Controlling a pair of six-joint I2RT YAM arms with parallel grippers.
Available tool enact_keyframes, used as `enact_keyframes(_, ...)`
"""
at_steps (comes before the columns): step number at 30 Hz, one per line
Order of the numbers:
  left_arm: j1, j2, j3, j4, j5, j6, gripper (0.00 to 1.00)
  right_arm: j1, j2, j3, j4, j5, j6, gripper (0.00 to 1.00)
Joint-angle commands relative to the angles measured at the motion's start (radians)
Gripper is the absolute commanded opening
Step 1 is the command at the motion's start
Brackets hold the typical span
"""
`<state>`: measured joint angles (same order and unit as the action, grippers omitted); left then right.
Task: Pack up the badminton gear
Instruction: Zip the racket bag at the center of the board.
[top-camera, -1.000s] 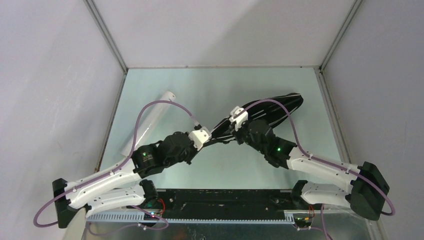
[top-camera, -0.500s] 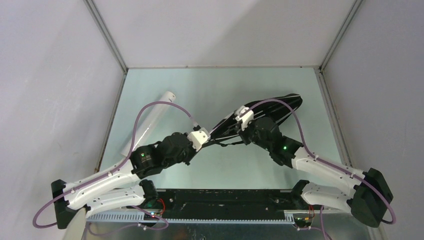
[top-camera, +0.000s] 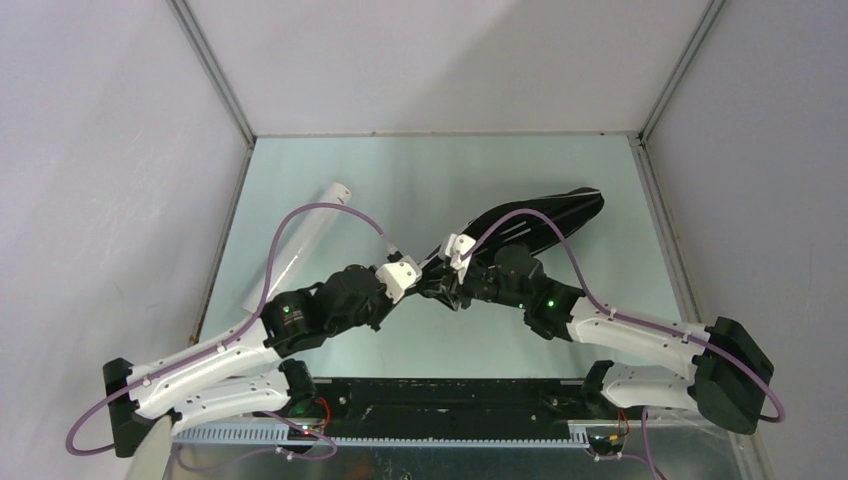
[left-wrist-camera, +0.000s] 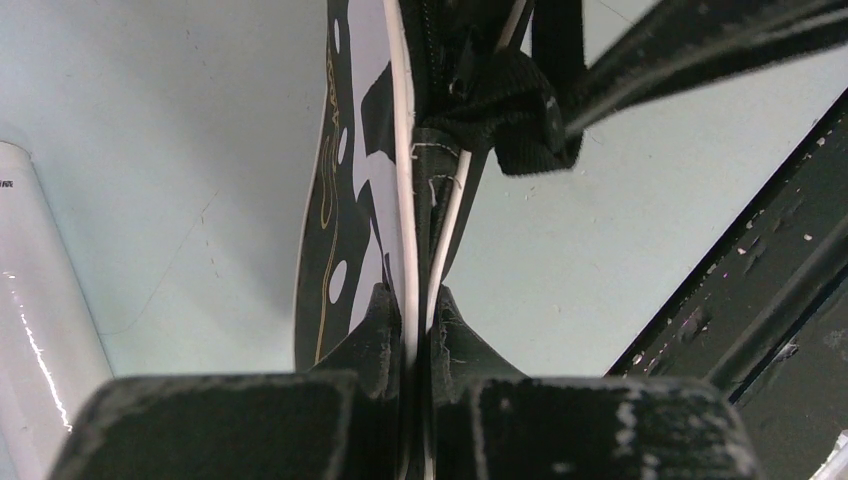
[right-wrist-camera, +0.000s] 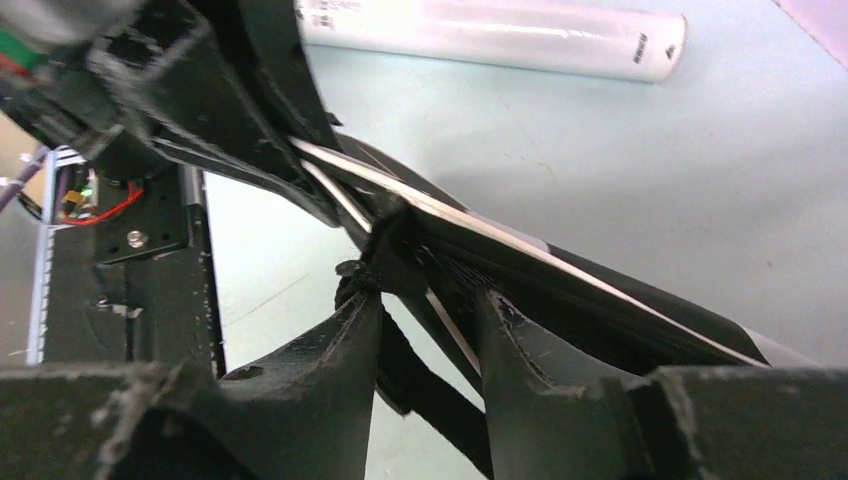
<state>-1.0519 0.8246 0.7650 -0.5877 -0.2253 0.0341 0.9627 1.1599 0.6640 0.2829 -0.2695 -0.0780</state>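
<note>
Walls of grey panel (top-camera: 120, 150) close the pale green table (top-camera: 400, 165) on its left, far and right sides, meeting it along thin metal frame rails (top-camera: 220, 85). A black slotted rail (top-camera: 450, 395) runs across the near edge. Most of the open surface lies at the far end, behind the gear, and along the right side between the bag and the right wall. On the left the room is tighter. A long white cylindrical tube (top-camera: 300, 245) lies slanted close to the left edge, its far end angled toward the middle, near the left arm but not touching it.

The black racket-shaped bag (top-camera: 545, 215) lies diagonally at mid-table. Its broad head points toward the far right and its narrow end toward the near left, where the two arms meet. White piping follows its seam with a zip beside it. The left wrist view shows white ovals and a thin gold line printed on one face. The left gripper (left-wrist-camera: 420, 310) is clamped on the piped edge of the narrow end. The right gripper (right-wrist-camera: 430, 310) sits just beside it with its fingers parted, and a black webbing strap (right-wrist-camera: 400, 375) of the bag runs through the gap.
</note>
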Motion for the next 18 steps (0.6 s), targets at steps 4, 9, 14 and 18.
enact_keyframes(4,-0.003,0.005,0.012,0.022,0.026,-0.022,0.0,0.044,0.011,0.016,0.135,-0.04,0.017,0.48)
enact_keyframes(9,-0.003,0.005,0.015,0.022,0.036,-0.023,0.0,0.076,0.071,0.041,0.187,0.115,0.045,0.47)
enact_keyframes(14,-0.003,0.006,0.014,0.019,0.044,-0.022,0.0,0.129,0.105,0.073,0.199,0.241,0.038,0.42)
enact_keyframes(18,-0.003,0.012,0.014,0.009,0.037,-0.02,0.0,0.15,0.085,0.074,0.178,0.372,0.062,0.18)
